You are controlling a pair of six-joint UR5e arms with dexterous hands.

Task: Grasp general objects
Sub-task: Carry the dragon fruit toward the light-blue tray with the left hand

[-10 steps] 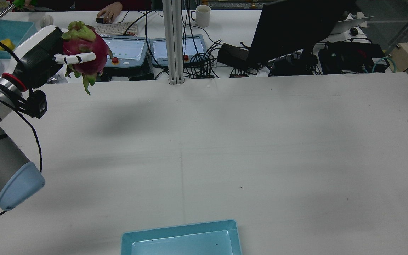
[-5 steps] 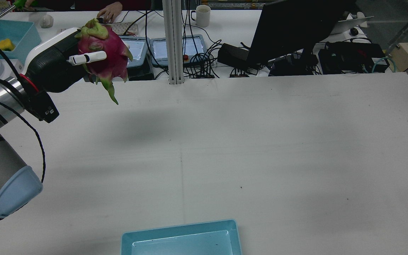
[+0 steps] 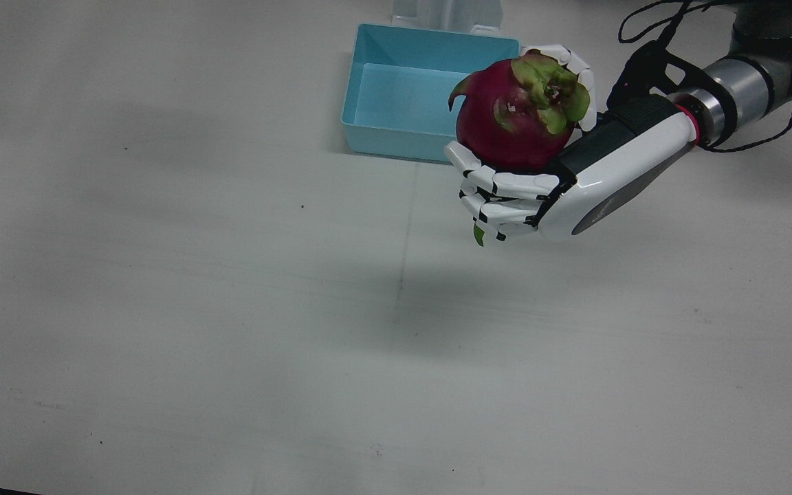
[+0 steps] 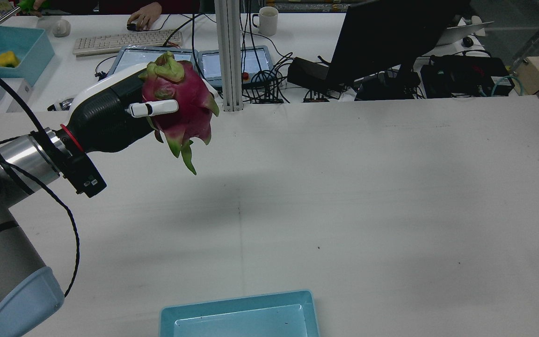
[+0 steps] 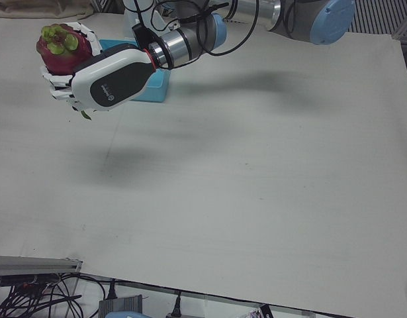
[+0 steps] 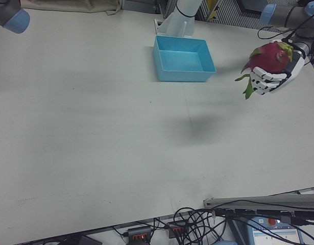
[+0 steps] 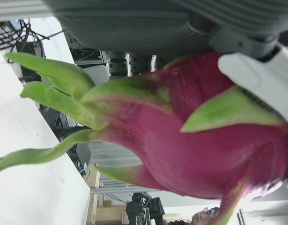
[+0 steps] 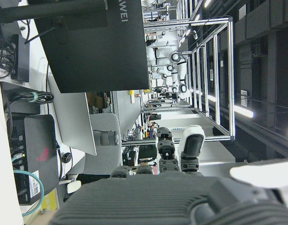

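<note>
In the front view your left hand [image 3: 540, 185] is wrapped around the dragon fruit [image 3: 516, 113], fingers [image 3: 499, 185] curled under its round body and held in the air just beside the blue bin [image 3: 396, 134]; it is likely heavy, smooth-skinned and bruisable, so keep the hold on the belly, never the soft green scales. In the rear view the fruit [image 4: 178, 105] hangs off the table, well apart from that bin [image 4: 236, 306]. The right hand view shows fingers only partly, but that hand is open and empty.
</note>
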